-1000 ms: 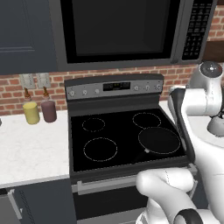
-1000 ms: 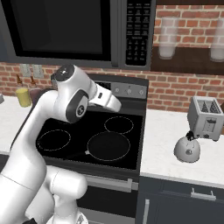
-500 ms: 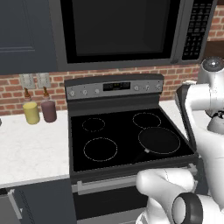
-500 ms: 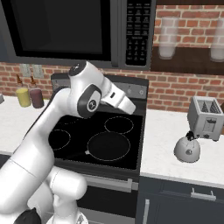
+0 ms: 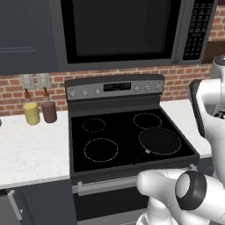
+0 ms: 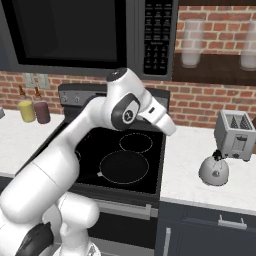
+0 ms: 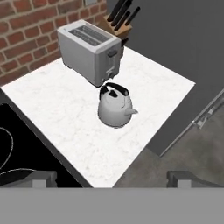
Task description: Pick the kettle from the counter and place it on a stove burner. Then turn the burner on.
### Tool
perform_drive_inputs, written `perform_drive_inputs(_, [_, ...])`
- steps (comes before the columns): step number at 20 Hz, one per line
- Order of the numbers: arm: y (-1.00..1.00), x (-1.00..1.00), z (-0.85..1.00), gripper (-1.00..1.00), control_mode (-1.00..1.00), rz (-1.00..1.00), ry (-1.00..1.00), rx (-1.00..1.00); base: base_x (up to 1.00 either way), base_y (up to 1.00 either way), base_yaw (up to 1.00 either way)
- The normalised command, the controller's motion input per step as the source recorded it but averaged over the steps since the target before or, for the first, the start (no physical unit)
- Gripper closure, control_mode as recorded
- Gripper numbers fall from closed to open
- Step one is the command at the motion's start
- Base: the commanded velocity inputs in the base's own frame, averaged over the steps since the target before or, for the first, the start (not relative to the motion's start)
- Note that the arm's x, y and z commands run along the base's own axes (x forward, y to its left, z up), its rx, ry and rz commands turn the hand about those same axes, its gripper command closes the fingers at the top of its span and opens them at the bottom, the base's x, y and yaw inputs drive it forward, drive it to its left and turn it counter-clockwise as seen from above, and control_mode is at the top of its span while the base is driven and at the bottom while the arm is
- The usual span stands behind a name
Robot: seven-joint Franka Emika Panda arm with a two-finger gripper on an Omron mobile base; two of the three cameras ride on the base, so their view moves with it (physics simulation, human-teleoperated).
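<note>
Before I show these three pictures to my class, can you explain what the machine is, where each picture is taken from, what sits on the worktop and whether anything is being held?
It is a simulated kitchen with a white robot arm on a base that can drive. Two pictures come from cameras on that base, behind the arm to its left and right. The third comes from a camera on the hand, looking along its two dark fingers, which stand wide apart and hold nothing. On the white counter right of the black stove stands a small silvery kettle, free of the hand, with a toaster close behind it and a knife block beyond. Left of the stove stand a yellow bottle and a maroon bottle. A microwave hangs above.
</note>
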Motion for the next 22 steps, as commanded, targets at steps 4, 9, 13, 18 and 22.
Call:
perform_drive_inputs(4, [-0.16,-0.04,-0.19,-1.00,-1.00,0.00,0.12,0.00,0.00,0.00,0.00])
perform_drive_inputs(9, [-0.07,-0.05,-0.32,-1.00,-1.00,0.00,0.14,0.00,0.00,0.00,0.00])
perform_drive_inputs(13, [-0.03,0.00,-0.13,-1.00,-1.00,0.04,0.09,0.01,0.00,0.00,0.00])
perform_drive_inputs(18, [-0.11,0.00,0.00,-1.00,-1.00,0.05,0.07,0.04,0.00,0.00,0.00])
perform_drive_inputs(22, [-0.17,0.01,0.00,-1.00,-1.00,0.01,0.03,0.11,0.00,0.00,0.00])
